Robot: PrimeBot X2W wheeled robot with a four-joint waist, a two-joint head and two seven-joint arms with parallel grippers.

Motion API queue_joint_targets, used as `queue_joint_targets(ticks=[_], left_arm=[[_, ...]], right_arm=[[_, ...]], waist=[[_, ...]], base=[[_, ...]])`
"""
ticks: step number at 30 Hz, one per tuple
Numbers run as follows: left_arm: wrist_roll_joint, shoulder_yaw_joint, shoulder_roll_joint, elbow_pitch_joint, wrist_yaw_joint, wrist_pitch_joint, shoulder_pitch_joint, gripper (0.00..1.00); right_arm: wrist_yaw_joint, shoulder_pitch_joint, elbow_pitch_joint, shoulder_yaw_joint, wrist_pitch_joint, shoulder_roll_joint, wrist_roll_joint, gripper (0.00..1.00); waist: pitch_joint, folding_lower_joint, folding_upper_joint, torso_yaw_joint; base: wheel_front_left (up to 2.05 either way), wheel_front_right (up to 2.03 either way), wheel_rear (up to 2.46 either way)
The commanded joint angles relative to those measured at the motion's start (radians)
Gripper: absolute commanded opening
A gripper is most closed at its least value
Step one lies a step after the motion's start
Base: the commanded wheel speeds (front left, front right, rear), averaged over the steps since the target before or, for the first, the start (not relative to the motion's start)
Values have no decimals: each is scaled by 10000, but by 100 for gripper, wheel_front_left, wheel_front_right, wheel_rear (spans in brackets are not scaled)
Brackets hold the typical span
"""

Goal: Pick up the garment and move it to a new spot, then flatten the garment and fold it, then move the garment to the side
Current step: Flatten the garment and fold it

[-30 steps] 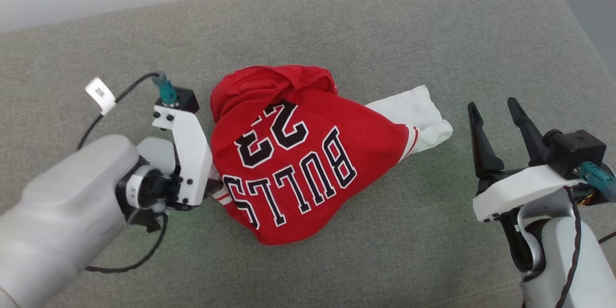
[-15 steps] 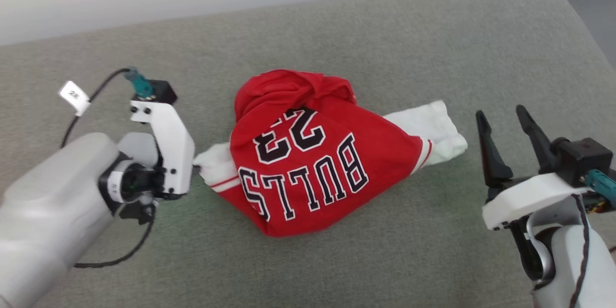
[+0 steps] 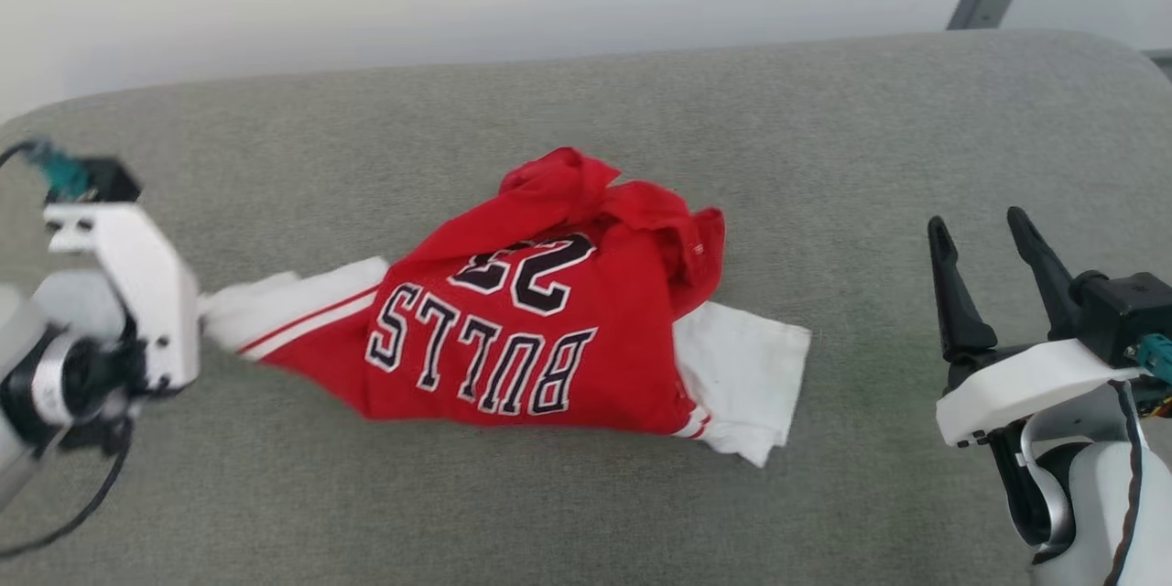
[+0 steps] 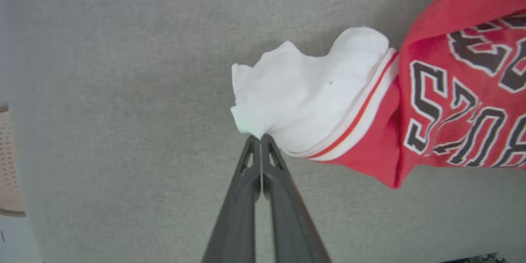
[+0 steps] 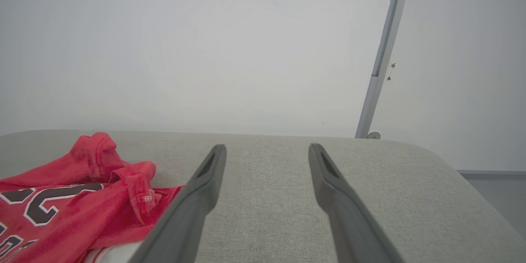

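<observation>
Where the head view looks down, the garment [image 3: 513, 339], a crumpled red jersey T-shirt with white short sleeves and black, white-outlined "BULLS 23" lettering facing up, lies near the middle of the grey fabric-upholstered bench [image 3: 824, 156]. One white sleeve [image 3: 275, 316] with red-striped trim stretches out to the left end effector [image 3: 190, 330], whose dark fingers are hidden behind its white mount. The right end effector [image 3: 974, 222] stands well apart from the garment at the lower right, its two fingers spread wide and holding nothing.

From the left wrist view, the left end effector [image 4: 260, 137] has its fingers pressed together, the tips pinching the edge of the bunched white sleeve [image 4: 304, 102]. The red body trails off to the right over the bench.

From the right wrist view, the right end effector [image 5: 267, 148] is parted, with bare bench between its fingers. The garment's red collar end [image 5: 102, 172] lies at the lower left. Behind the bench rise a pale wall [image 5: 205, 41] and a slim grey post [image 5: 382, 57].
</observation>
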Motion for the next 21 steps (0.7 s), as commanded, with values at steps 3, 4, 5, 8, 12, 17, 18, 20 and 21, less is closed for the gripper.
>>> queue_joint_targets(ticks=[3, 4, 5, 8, 12, 17, 18, 20, 21], left_arm=[[-319, -15, 273, -334, 333, -22, 536, 0], [-407, -8, 337, -445, 440, -49, 745, 0], [-493, -36, 401, -538, 513, -71, 938, 0], [-783, -116, 427, -698, 699, -104, 1441, 0], [-960, -155, 275, -701, 718, -275, 1862, 0], [-902, -27, 245, -790, 635, -602, 1876, 94], [-874, 4, 288, -843, 622, -625, 1786, 100], [-756, 70, 356, -1048, 586, -651, 1560, 100], [-648, 95, 415, -1179, 610, -659, 1444, 100]], right_arm=[[-1, 144, -106, -14, 72, 17, -55, 100], [-1, 152, -123, -1, 68, 10, -44, 100], [-1, 148, -139, 7, 58, 15, -37, 100], [-1, 111, -168, 26, 87, 28, -14, 100], [0, 11, -160, 59, 99, 35, 6, 100], [-1, -51, -134, 97, 107, 15, 27, 100], [-1, -68, -126, 98, 103, 9, 24, 100], [-1, -83, -112, 105, 84, -6, 37, 100], [-1, -83, -107, 106, 73, -14, 40, 100]], waist=[[29, -1, 0, 123], [54, -1, 0, 144], [84, -1, 0, 163], [171, -1, 0, 199], [252, -1, 0, 212], [292, -1, 0, 211], [301, -1, 0, 211], [313, -1, 0, 217], [317, -1, 0, 214]], base=[[0, 0, 0], [0, 0, 0], [0, 0, 0], [0, 0, 0], [0, 0, 0], [0, 0, 0], [0, 0, 0], [0, 0, 0], [0, 0, 0]])
